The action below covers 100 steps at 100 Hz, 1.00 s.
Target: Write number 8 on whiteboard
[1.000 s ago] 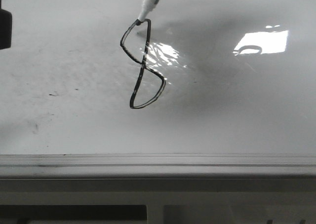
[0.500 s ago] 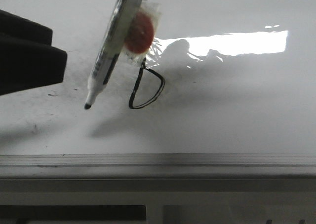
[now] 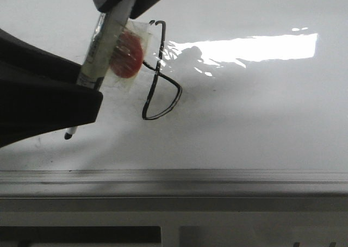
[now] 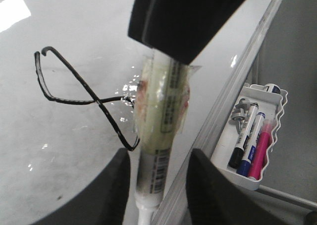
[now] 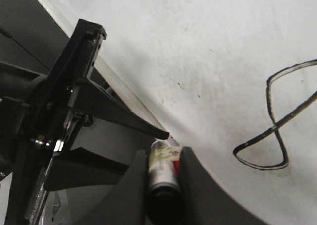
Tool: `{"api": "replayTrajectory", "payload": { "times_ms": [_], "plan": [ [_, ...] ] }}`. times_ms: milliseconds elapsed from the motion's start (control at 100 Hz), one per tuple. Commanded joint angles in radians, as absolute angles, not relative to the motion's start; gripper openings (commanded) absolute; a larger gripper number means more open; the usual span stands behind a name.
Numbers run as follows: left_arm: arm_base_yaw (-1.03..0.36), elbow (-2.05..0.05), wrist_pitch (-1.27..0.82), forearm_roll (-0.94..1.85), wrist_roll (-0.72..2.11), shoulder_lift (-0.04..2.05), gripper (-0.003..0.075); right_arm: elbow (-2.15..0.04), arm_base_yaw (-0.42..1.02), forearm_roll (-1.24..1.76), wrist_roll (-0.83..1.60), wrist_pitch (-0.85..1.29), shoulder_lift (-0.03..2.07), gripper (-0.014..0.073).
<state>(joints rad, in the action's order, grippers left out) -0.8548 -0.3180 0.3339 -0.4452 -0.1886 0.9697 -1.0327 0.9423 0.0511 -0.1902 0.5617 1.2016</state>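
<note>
You see a black figure eight (image 3: 161, 89) on the glossy white board (image 3: 261, 122), and a white marker (image 3: 100, 51) with a red-orange sticker (image 3: 126, 55).

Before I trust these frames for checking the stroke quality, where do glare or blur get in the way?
Front view: a bright glare band lies on the whiteboard right of the number 8, whose upper left side the marker hides. Left wrist view: small glints only, the lines are sharp. Right wrist view: the figure is clear, the marker end between the claw's fingers is blurred.
</note>
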Motion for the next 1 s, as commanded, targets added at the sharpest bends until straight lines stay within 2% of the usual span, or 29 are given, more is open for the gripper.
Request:
{"api": "replayTrajectory", "payload": {
  "times_ms": [0,120,260,310,430,500,660,820,990],
  "plan": [
    [-0.855,-0.347,0.414,-0.431,-0.196,0.962,0.0146,-1.059,0.944,0.051,-0.192,0.494,1.187,-0.0044],
    [-0.855,-0.347,0.414,-0.431,-0.196,0.962,-0.0016,-1.059,0.944,0.06,-0.192,0.503,1.187,-0.0044],
    [-0.855,-0.347,0.414,-0.431,-0.196,0.962,-0.002,-1.059,0.944,0.06,-0.192,0.503,1.187,-0.0015],
    [-0.855,-0.347,0.414,-0.431,-0.196,0.962,-0.002,-1.059,0.944,0.06,-0.192,0.499,1.187,0.0044],
    [-0.855,-0.347,0.412,-0.427,-0.213,0.962,-0.002,-1.059,0.944,0.06,-0.192,0.486,1.187,0.0265],
    [-0.855,-0.347,0.408,-0.402,-0.225,0.96,-0.002,-1.059,0.944,0.06,-0.192,0.481,1.187,0.0338],
    [-0.855,-0.347,0.382,-0.297,-0.229,0.944,-0.002,-1.059,0.944,0.06,-0.192,0.477,1.187,0.0345],
    [-0.853,-0.378,0.199,-0.01,-0.229,0.918,-0.0021,-1.059,0.944,0.06,-0.192,0.492,1.187,0.0345],
    [-0.806,-0.414,0.135,0.207,-0.229,0.922,-0.0021,-1.059,0.944,0.06,-0.192,0.496,1.187,0.0345]
  ]
}}
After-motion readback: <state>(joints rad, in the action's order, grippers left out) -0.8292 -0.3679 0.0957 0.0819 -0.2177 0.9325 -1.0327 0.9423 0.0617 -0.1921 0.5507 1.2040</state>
